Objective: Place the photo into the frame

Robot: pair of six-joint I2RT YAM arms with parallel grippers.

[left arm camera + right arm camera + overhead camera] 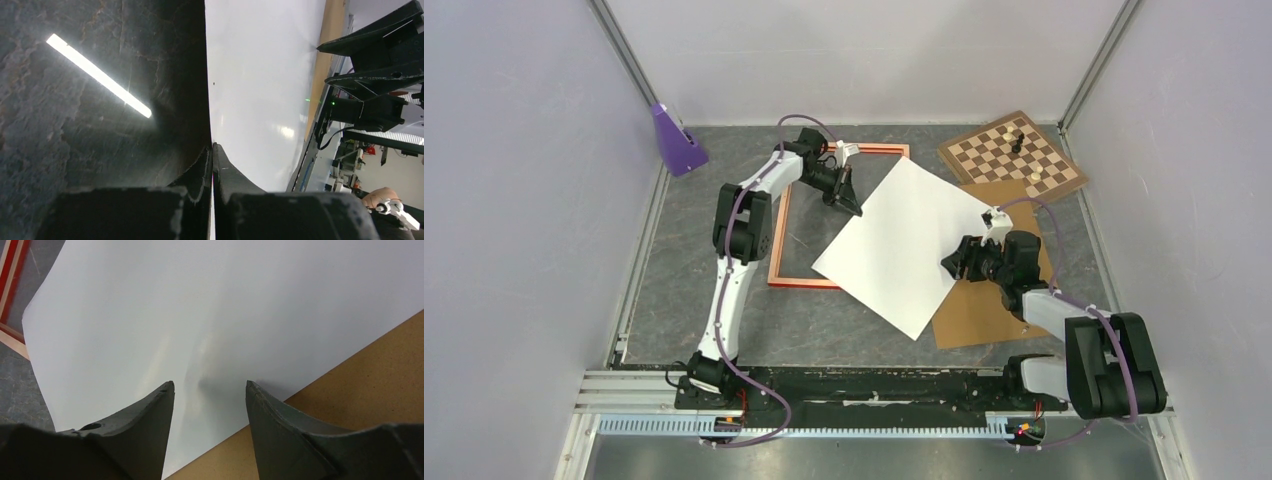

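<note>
photo (904, 240): white back up, skewed, overlapping frame (802, 284) at its 3 o'clock side | left gripper (852, 205): pinched on photo's 10 o'clock edge | right gripper (954, 262): half open, empty, above photo beside board (984, 320) | progress: photo not yet seated

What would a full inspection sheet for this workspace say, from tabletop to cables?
Surface: dark grey stone-look table, no spills seen.
Job's things: photo lies white back up and skewed, overlapping the orange-red frame; not yet seated in it.
Clutter: brown backing board partly under the photo; chessboard with a few pieces; purple object in the far-left corner.
Grippers: left gripper jaws shut on the photo's edge; right gripper jaws open over the photo.
Cables: purple cables run along both arms.
Surroundings: pale walls; metal rail at the near edge.
</note>
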